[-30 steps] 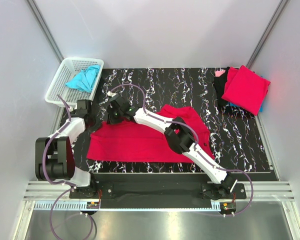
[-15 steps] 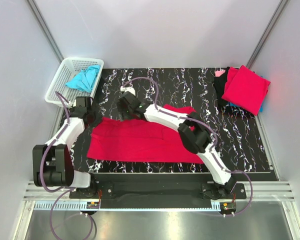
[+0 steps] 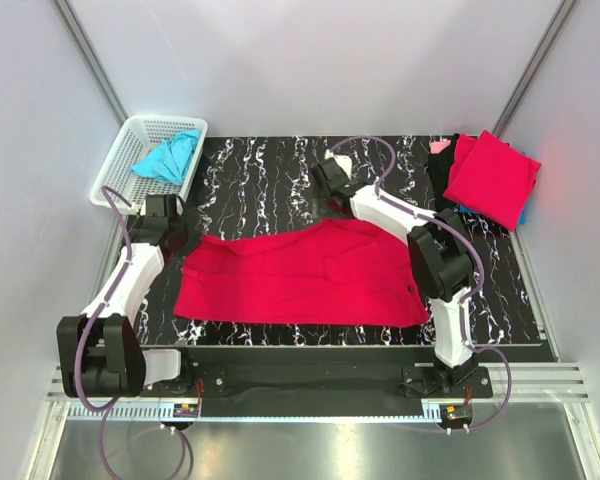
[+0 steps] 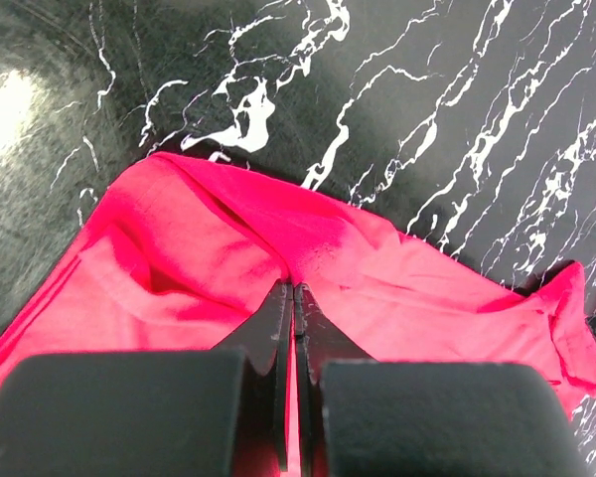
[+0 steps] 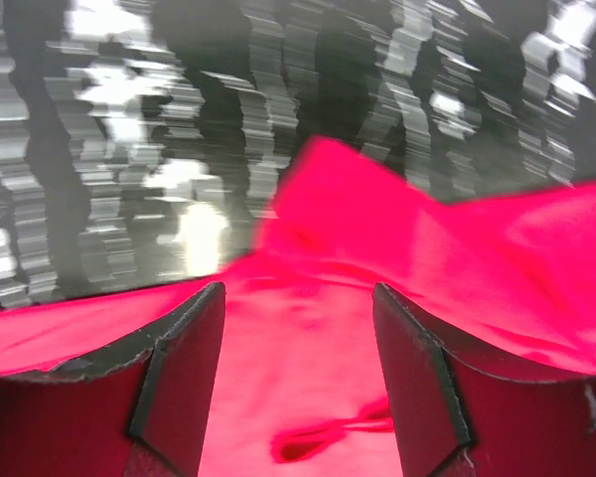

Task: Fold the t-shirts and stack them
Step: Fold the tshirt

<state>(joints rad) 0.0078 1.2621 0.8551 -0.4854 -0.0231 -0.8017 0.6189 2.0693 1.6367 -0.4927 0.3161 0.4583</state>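
One folded stack point(image 3: 490, 178) sits at two o'clock. The red t-shirt point(image 3: 300, 280) lies spread, unfolded, mid-surface point(image 3: 270, 170), and a turquoise t-shirt point(image 3: 168, 157) waits in the basket point(image 3: 115, 180) at ten o'clock — roughly midway, I judge. My left jaws are clamped on the red shirt's nine-o'clock end; my right jaws hover wide apart over its twelve-o'clock edge — holding nothing.

Soft matt crimson cloth of the t-shirt point(image 3: 300, 275) on a glossy black marbled tabletop point(image 3: 270, 180); white plastic lattice basket point(image 3: 113, 183).
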